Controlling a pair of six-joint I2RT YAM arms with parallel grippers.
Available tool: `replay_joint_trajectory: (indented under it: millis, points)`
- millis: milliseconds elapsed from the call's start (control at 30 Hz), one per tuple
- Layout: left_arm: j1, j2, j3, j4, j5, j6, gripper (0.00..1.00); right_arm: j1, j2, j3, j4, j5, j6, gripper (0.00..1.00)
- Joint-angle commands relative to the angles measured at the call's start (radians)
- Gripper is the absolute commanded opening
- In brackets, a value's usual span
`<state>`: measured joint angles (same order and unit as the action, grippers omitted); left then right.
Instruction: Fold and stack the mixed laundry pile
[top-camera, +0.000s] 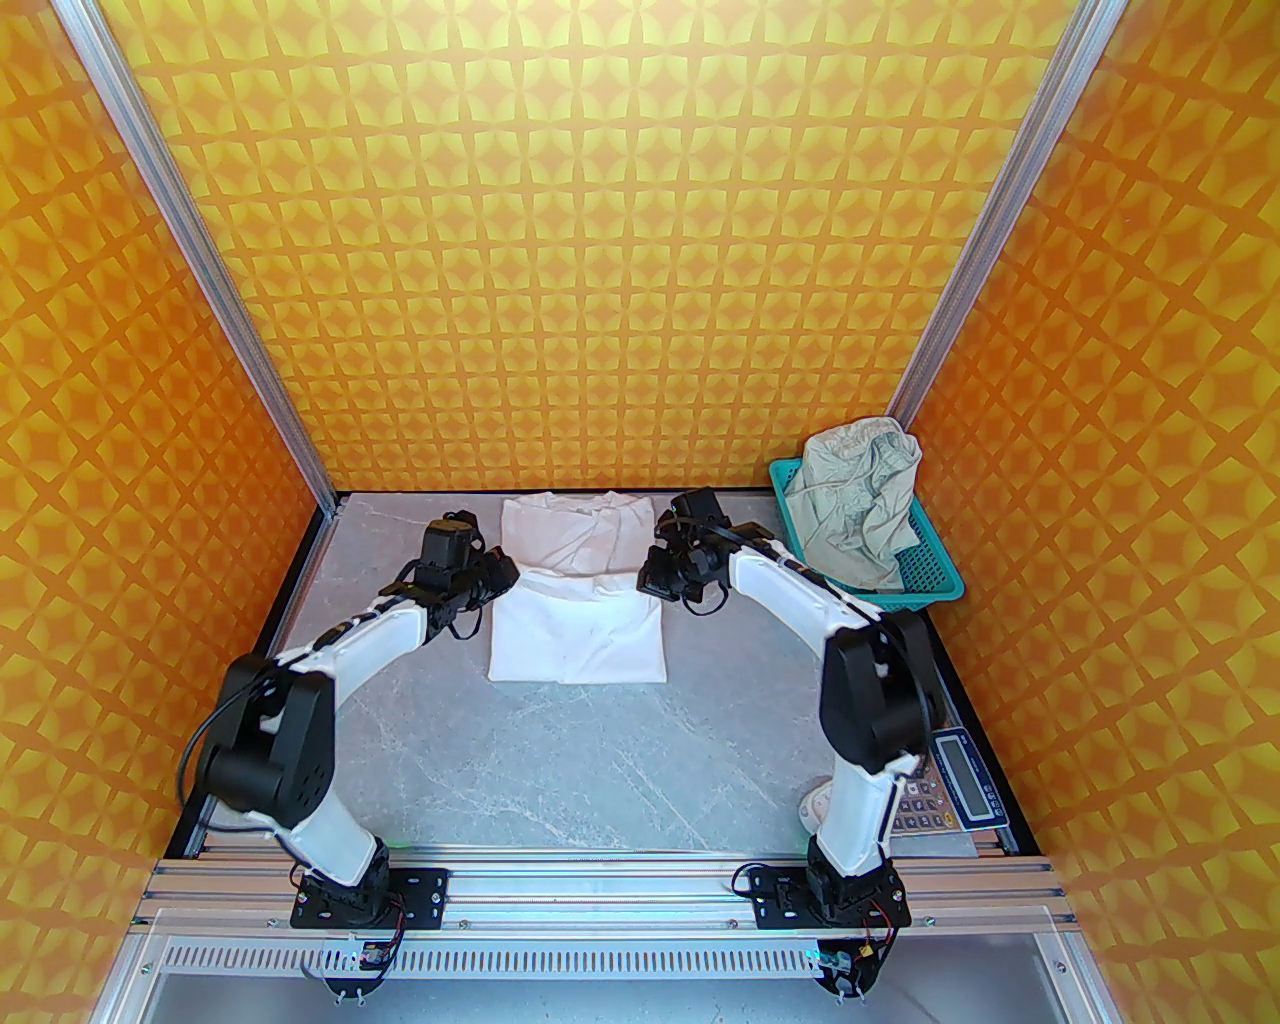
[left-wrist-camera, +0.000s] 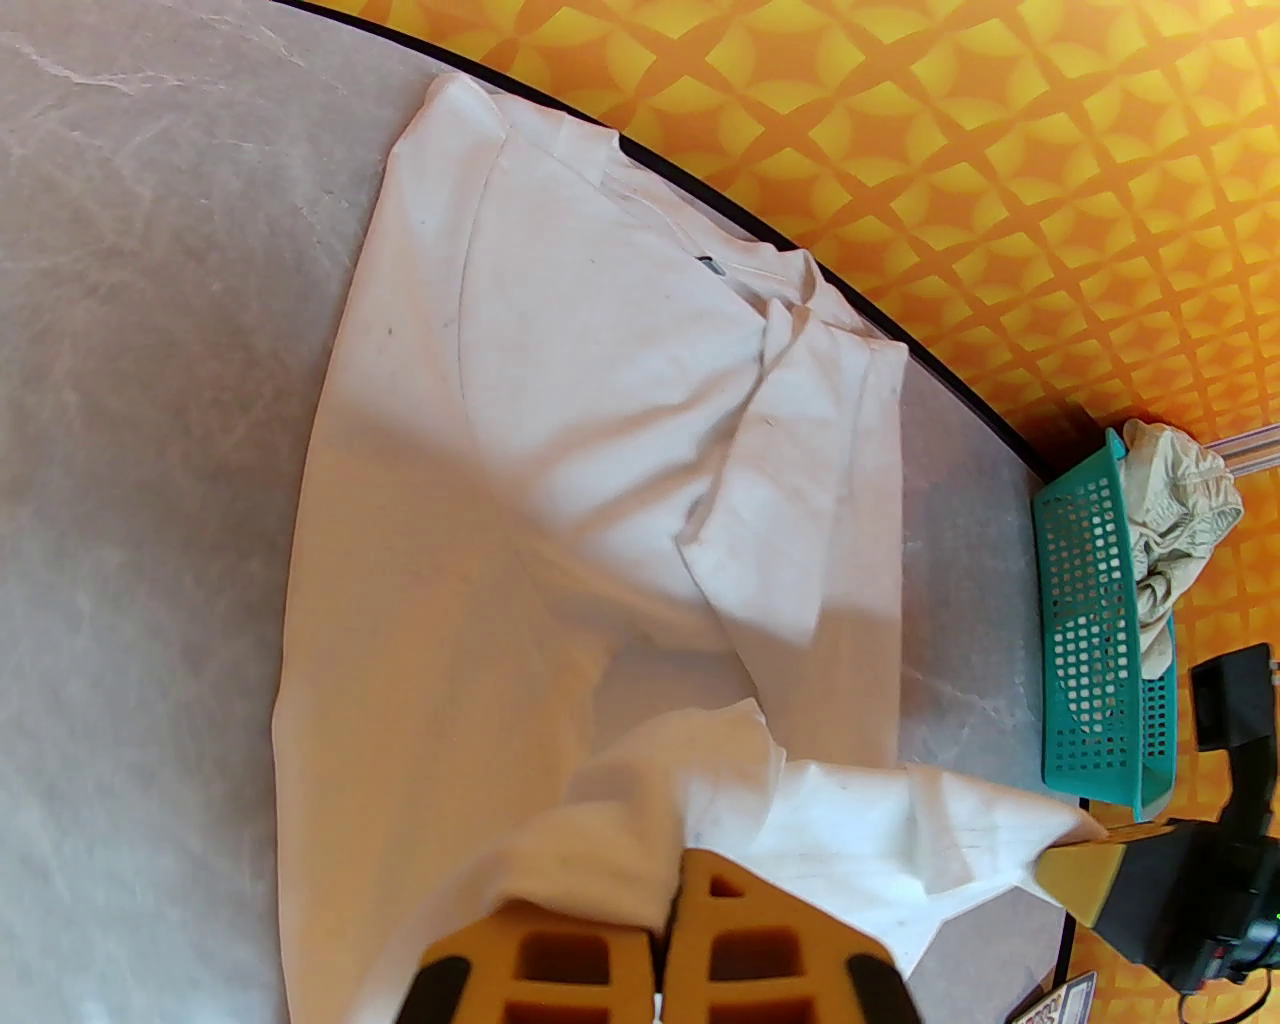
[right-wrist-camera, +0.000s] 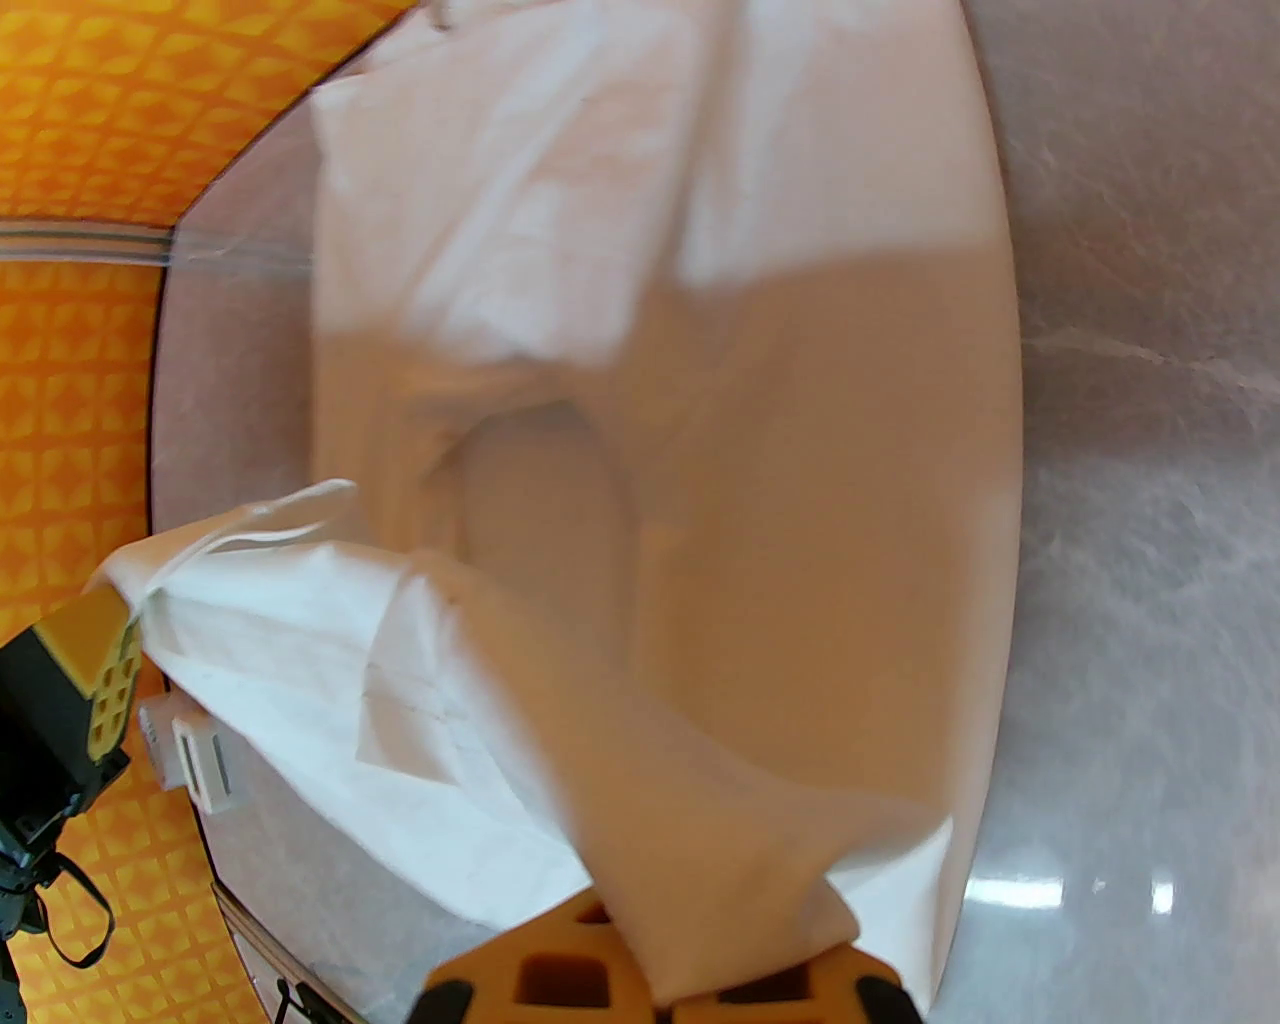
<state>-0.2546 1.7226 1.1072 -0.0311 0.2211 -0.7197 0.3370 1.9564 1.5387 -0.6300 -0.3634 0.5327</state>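
Observation:
The white T-shirt (top-camera: 580, 600) lies on the grey table with its sleeves folded in, collar end toward the back wall. Its bottom hem is lifted and stretched taut between both grippers above the shirt's middle. My left gripper (top-camera: 505, 578) is shut on the hem's left corner, cloth pinched between its yellow pads (left-wrist-camera: 740, 930). My right gripper (top-camera: 650, 580) is shut on the hem's right corner (right-wrist-camera: 740, 940). The shirt (left-wrist-camera: 600, 400) spreads out below the left wrist camera. The pale greenish-cream shorts (top-camera: 860, 495) sit crumpled in the teal basket (top-camera: 935, 575) at the back right.
The teal mesh basket (left-wrist-camera: 1095, 640) stands against the right wall beside the right arm. A calculator sits at the near right edge. Patterned orange walls enclose the table on three sides. Bare grey tabletop (top-camera: 560, 760) stretches in front of the shirt.

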Motion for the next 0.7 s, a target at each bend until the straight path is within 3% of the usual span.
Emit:
replay_joint_trajectory:
  millis: [0,233,367,433,667]
  points:
    - [0.024,0.042,0.032,0.053,0.03,0.021,0.0,-0.015,0.047,0.023,0.068,-0.041,-0.004,0.0]
    - [0.043,0.161,0.065,0.114,0.074,0.019,0.0,-0.053,0.143,0.027,0.174,-0.093,0.025,0.0]
    - [0.053,0.223,0.095,0.13,0.084,0.025,0.3,-0.071,0.188,0.036,0.24,-0.134,0.054,0.28]
    - [0.062,0.235,0.098,0.146,0.084,0.025,0.38,-0.081,0.197,0.032,0.281,-0.148,0.076,0.38]
    - [0.102,0.183,0.094,0.19,0.084,0.054,0.5,-0.128,0.159,-0.01,0.469,-0.237,0.189,0.46]
